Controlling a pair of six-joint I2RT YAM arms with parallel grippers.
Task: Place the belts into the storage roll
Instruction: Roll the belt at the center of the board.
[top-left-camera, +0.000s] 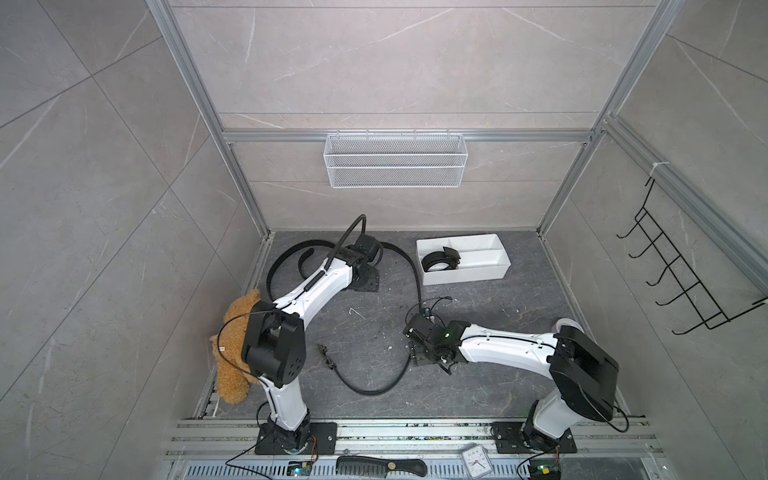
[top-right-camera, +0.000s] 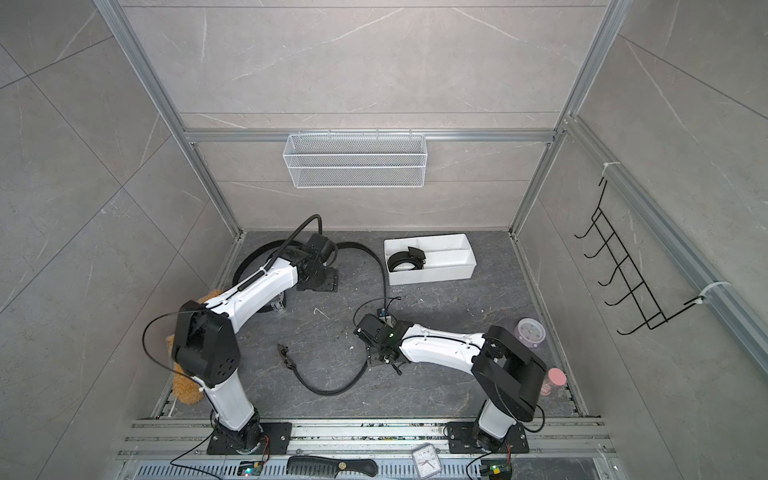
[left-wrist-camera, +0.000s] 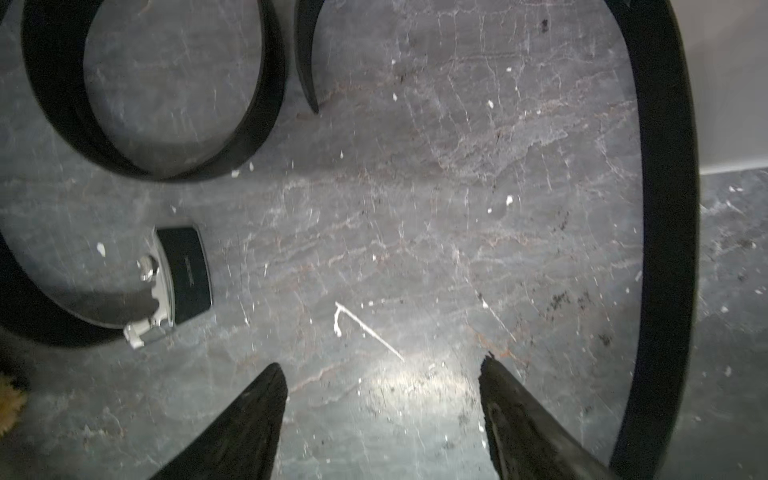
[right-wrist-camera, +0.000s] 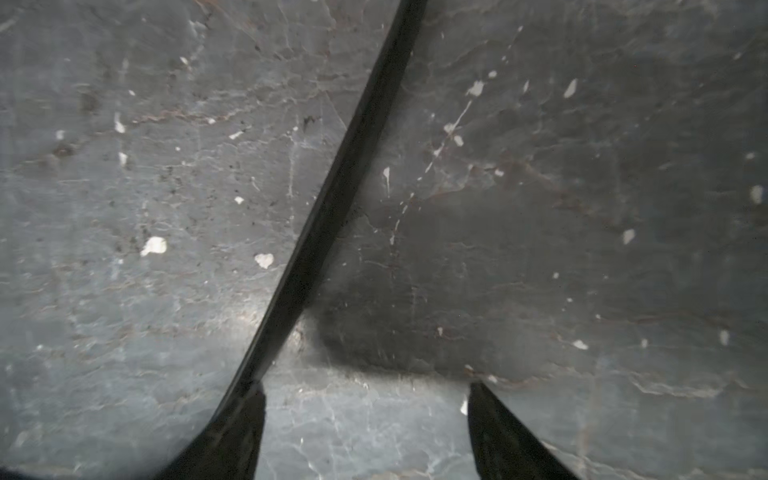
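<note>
Off to the left, the left arm reached from its base toward the back wall. Its forearm angled inward and its wrist bent so that the left gripper (left-wrist-camera: 380, 362) pointed down at the floor (left-wrist-camera: 415, 228). Its fingers (left-wrist-camera: 249, 424) stood wide apart with only bare floor between them, gripping nothing.

On that gripper's left lay the looped belt (left-wrist-camera: 50, 104), curled open on the floor. Its buckle (left-wrist-camera: 183, 274) was near the fingertips but clear of them.

Round the gripper's far side and right swept the long belt (left-wrist-camera: 669, 208), standing on edge and apart from the fingers. It led to the right gripper (right-wrist-camera: 366, 384), passed beneath it, and curved back over the floor to a second buckle (top-left-camera: 326, 357) between the two arms.

The right arm rose from its base to a high elbow, then reached low toward the middle with its gripper aimed downward. Its jaws were also spread. The long belt lay against one finger (right-wrist-camera: 241, 419) but was not pinched.

Beyond the right gripper, well apart from it, sat the tray (top-left-camera: 467, 276). The coiled belt (top-left-camera: 451, 254) lay in the end nearer the left arm.
</note>
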